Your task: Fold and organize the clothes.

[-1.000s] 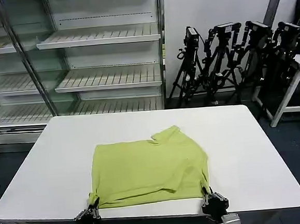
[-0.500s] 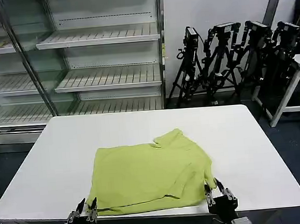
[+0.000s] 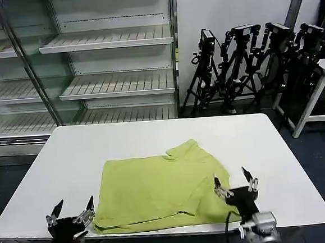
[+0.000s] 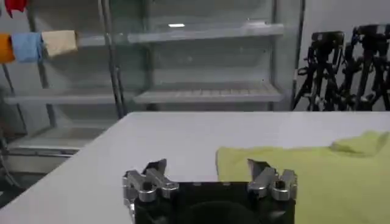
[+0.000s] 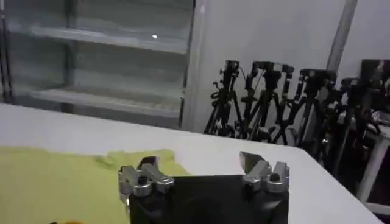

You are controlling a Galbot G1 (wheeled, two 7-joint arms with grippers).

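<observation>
The lime yellow-green shirt (image 3: pixel 162 189) lies partly folded on the white tabletop (image 3: pixel 152 136), toward the near edge and roughly centred, a short sleeve pointing toward the far side. In the left wrist view it shows as a flat yellow-green sheet (image 4: pixel 317 173) just beyond and to one side of the fingers. It covers the tabletop as a rough rectangle, with a doubled layer on the robot's right where a diagonal crease runs.

The left hand (image 3: pixel 71 214) hovers at the near left corner of the shirt, fingers spread wide and holding nothing; the gap between them is plain in the left wrist view (image 4: pixel 207 176). The right hand (image 3: pixel 234 184) sits over the near right edge of the shirt, also wide open and empty, as the right wrist view confirms (image 5: pixel 201 170).

The fabric looks soft, thin and light. It will likely drape and sag when lifted, slide easily on the smooth tabletop, and lose its fold if pulled unevenly. It is not fragile. The best holds seem to be the two near corners of the hem, pinched through all layers at once so that the doubled side does not peel apart, with both corners raised together.

No brand, label or readable writing can be made out on the shirt. Empty metal shelving (image 3: pixel 108 41) and a cluster of black tripods (image 3: pixel 247 58) stand behind.
</observation>
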